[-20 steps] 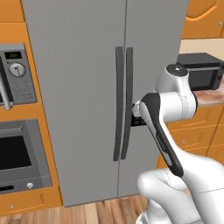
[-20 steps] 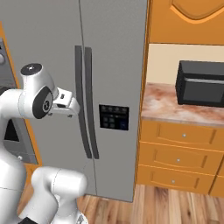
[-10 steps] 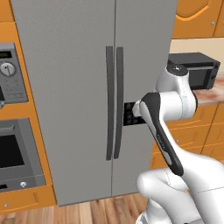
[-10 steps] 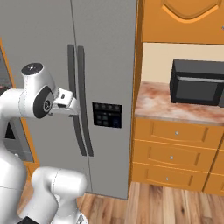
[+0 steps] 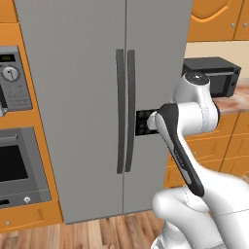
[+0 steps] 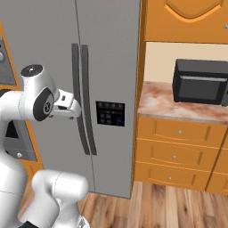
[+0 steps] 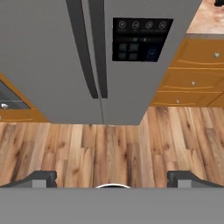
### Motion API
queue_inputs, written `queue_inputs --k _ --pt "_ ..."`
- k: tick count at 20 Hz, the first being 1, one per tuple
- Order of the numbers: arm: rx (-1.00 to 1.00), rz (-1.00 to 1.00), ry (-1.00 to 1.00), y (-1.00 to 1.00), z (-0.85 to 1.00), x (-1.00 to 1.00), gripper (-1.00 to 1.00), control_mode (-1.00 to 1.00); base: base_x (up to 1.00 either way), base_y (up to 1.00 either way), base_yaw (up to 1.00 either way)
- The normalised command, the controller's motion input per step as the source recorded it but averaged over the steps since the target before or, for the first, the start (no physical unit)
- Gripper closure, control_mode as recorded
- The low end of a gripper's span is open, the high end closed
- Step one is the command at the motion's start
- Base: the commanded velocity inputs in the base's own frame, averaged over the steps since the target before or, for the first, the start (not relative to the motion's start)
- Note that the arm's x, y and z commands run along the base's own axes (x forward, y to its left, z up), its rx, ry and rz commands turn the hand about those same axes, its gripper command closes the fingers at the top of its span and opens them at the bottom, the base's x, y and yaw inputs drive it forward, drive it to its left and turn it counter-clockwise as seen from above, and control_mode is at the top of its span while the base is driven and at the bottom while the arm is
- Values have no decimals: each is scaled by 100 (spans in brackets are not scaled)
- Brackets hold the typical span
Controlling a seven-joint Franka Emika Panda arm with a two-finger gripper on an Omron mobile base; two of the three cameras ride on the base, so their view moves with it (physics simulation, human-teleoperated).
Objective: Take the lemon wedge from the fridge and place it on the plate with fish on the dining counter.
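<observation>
1. We see the whole scene shifted against a second ago: the base has driven and the cameras went with it. The fridge (image 5: 97, 97) now sits further left in the left base view and the arm holds the same folded pose.
2. We're facing the fridge head-on, both doors shut, so the lemon wedge is hidden from us.
3. The two long dark handles (image 5: 125, 111) run down side by side along the seam where the doors meet.
4. A dark control panel (image 6: 110, 113) sits on the right-hand door, just beside the handles.
5. The gripper (image 7: 112, 177) hangs clear of the fridge; its fingertips (image 7: 41, 178) stand fully apart at the bottom corners of the hand view, with nothing between them but wood floor (image 7: 109, 148).
6. In the right base view the hand (image 6: 67, 105) is just left of the handles, not touching them.
7. To the fridge's right, a black microwave (image 6: 201, 81) rests on a marbled counter top (image 6: 164, 104), near its back edge, over orange drawers (image 6: 178, 151).
8. Left of the fridge we catch a grey wall oven (image 5: 14, 165).
</observation>
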Motion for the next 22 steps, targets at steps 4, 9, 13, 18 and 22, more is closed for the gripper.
queue_inputs --k 4,9,13,18,22 --pt "-1 0 0 4 -3 3 -100 -100 0 0 0" --pt "-1 10 -16 75 11 60 -100 -100 0 0 0" --pt "5 10 -25 88 10 96 -100 -100 0 0 0" --pt "1 2 -7 7 0 65 -100 -100 0 0 0" --pt "0 0 0 -4 0 58 -100 -100 0 0 0"
